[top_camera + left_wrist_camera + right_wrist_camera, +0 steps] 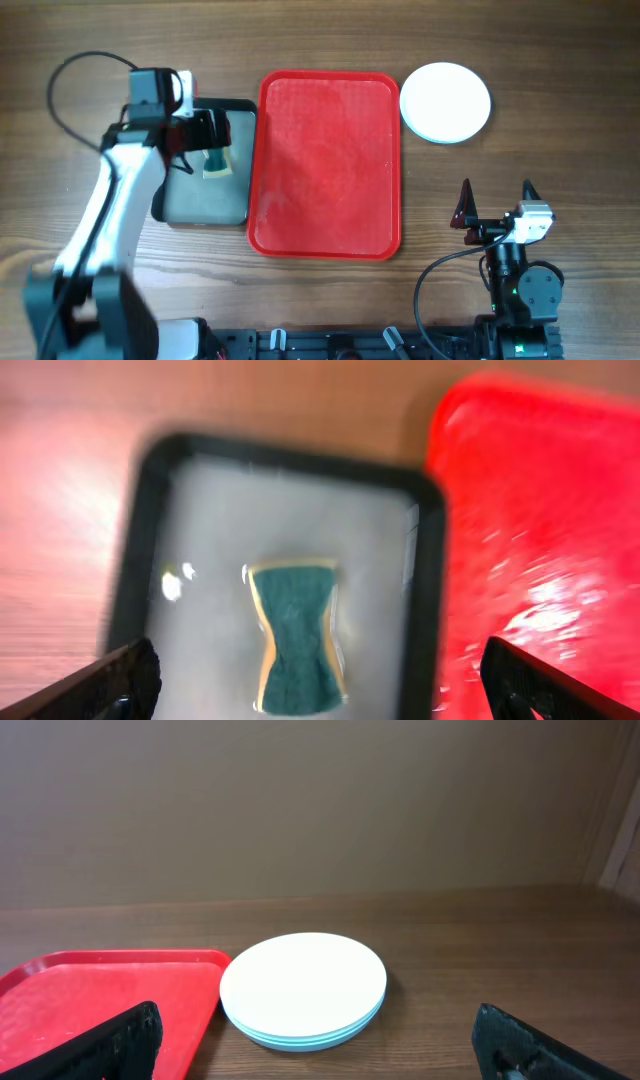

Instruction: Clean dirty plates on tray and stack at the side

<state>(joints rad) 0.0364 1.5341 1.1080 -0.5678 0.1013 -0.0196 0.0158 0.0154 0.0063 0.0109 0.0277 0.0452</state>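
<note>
Overhead, the plates [445, 102] sit stacked on the table [560, 60] just beside the bare red tray [325, 165] (white one on top). Left hand [205, 138] and right hand [496, 200] gape empty; the left hangs over the sponge [295, 635] in the grey tray [430, 560], so it is probably best to lift straight up, clear of it.

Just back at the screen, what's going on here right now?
The left gripper hangs open above the sponge lying in the grey tray, holding nothing. The right gripper is open too, touching nothing. The red tray has no plates on it; the plates sit stacked beside it, a white one on top.
</note>
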